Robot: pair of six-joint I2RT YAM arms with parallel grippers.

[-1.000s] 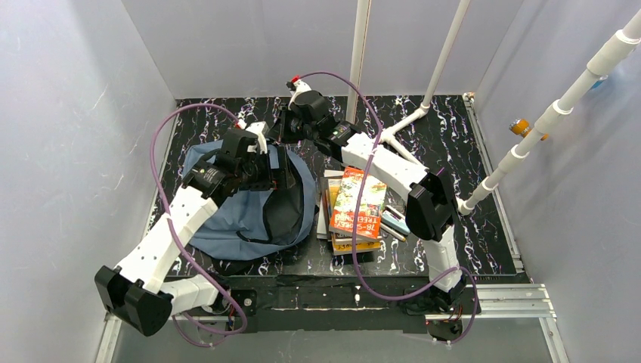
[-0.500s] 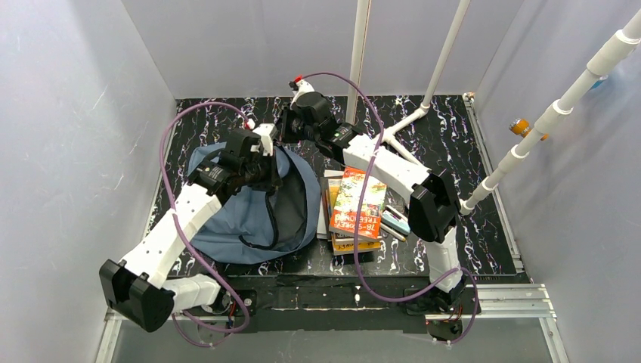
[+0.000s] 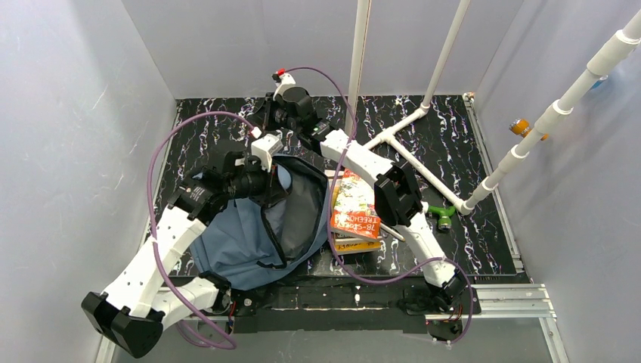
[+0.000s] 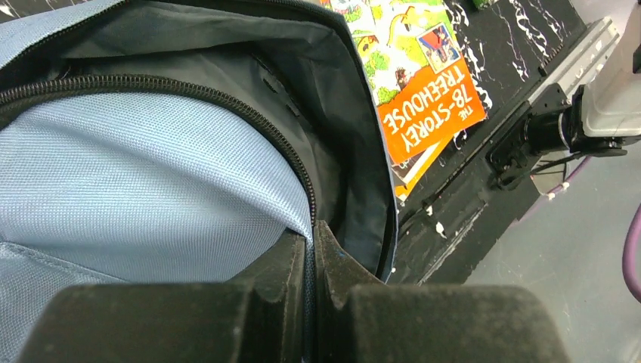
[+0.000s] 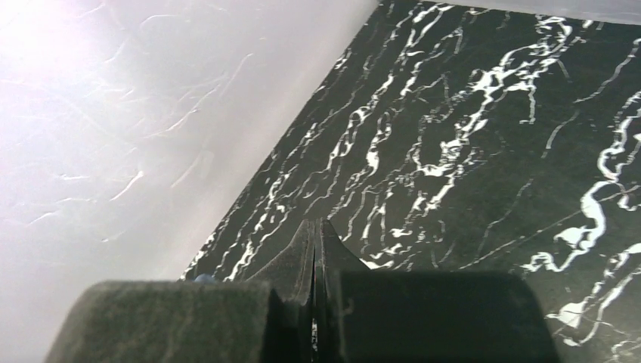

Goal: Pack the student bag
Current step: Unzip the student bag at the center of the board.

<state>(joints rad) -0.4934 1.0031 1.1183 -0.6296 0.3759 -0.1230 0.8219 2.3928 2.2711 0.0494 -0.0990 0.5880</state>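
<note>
The bench (image 3: 469, 128) before me is black with white veins, like marble. On it lies a small stack of books (image 3: 355, 243). The top book (image 3: 354, 203) has an orange cover, and I can read "The 78-Storey Treehouse" on it. Near the stack, on its right, is a small green object (image 3: 441, 218) which I cannot identify. White pipes (image 3: 423, 168) lie across the bench. A metal rail (image 3: 499, 299) runs along the near edge.

Soft, even light with faint shadows; the wall (image 5: 91, 98) glares white in the right wrist view, and the right gripper (image 5: 314, 231) blurs close up
</note>
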